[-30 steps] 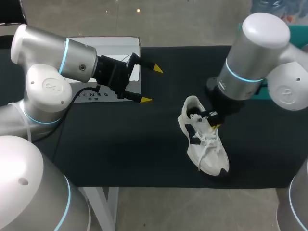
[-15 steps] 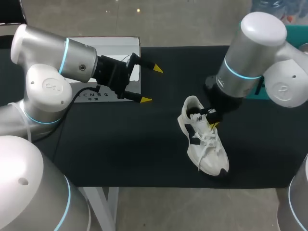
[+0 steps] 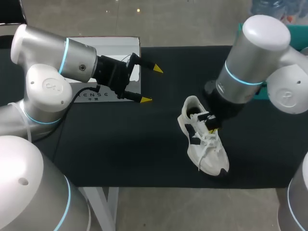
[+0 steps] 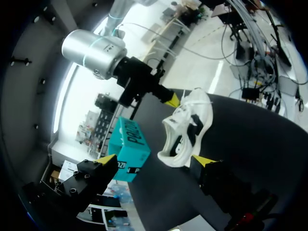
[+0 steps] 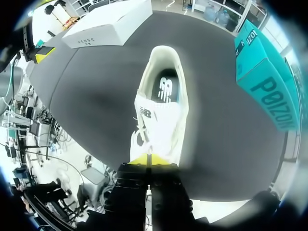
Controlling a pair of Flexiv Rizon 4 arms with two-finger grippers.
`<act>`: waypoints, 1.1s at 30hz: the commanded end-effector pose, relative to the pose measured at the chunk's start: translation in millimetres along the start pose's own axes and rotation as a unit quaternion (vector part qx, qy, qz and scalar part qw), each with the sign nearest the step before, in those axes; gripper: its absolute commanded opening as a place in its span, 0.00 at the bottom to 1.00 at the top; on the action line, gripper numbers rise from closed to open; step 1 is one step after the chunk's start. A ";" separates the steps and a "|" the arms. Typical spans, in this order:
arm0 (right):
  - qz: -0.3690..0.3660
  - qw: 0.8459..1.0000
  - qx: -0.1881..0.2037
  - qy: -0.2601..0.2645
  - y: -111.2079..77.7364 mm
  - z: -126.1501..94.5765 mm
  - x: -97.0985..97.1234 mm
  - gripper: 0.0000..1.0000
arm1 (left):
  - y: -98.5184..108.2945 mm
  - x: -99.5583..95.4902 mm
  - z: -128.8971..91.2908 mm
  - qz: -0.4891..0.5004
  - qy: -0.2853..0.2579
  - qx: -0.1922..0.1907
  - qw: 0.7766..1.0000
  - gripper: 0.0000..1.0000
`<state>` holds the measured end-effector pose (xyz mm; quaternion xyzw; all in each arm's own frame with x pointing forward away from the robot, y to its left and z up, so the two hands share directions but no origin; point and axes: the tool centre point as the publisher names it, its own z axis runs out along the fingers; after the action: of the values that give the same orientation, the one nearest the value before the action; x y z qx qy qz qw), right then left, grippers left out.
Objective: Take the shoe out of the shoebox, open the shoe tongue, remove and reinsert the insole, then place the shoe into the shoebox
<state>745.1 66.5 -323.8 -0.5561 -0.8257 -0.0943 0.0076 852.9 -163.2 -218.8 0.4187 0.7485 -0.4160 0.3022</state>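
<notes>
White lace-up sneaker on black tabletop. Right gripper, tips pressed together at the laces; left gripper spread, well apart. Unbraced, the sneaker could drag or tip.

The head view looks down on the desk from behind. The right wrist view hangs close over the shoe, and the left wrist view faces it from afar.

Silver-white rounded left arm, matching right arm, cyan joint rings, black cable, black left gripper, yellow fingertips
</notes>
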 end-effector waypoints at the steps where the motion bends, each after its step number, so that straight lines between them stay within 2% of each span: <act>1: -0.007 1.000 0.005 0.005 13.3 15.5 2.3 0.00 | -0.2 0.3 -0.5 0.000 0.001 0.000 1.000 1.00; 9: -0.016 1.000 -0.002 0.008 32.6 29.0 -4.8 0.00 | -0.2 0.3 -0.5 0.000 0.001 0.000 1.000 1.00; 22: -0.014 0.999 -0.022 0.026 36.1 44.0 -16.9 0.00 | -0.2 0.3 -0.5 0.000 0.001 0.000 1.000 1.00; 28: -0.036 0.997 -0.055 0.033 36.8 19.4 -6.8 0.00 | -0.2 0.3 -0.5 0.000 0.001 0.000 1.000 1.00; 31: -0.074 0.993 -0.057 0.069 36.9 5.8 -2.6 0.00 | -0.2 0.3 -0.5 0.000 0.001 0.000 1.000 1.00; 33: -0.124 0.987 -0.042 0.098 40.2 -0.9 -2.2 0.00 | -0.2 0.3 -0.5 0.000 0.001 0.000 1.000 1.00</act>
<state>783.5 91.7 -329.6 -0.4841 -0.8577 -0.1722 0.0173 852.8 -163.2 -218.8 0.4187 0.7485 -0.4160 0.3022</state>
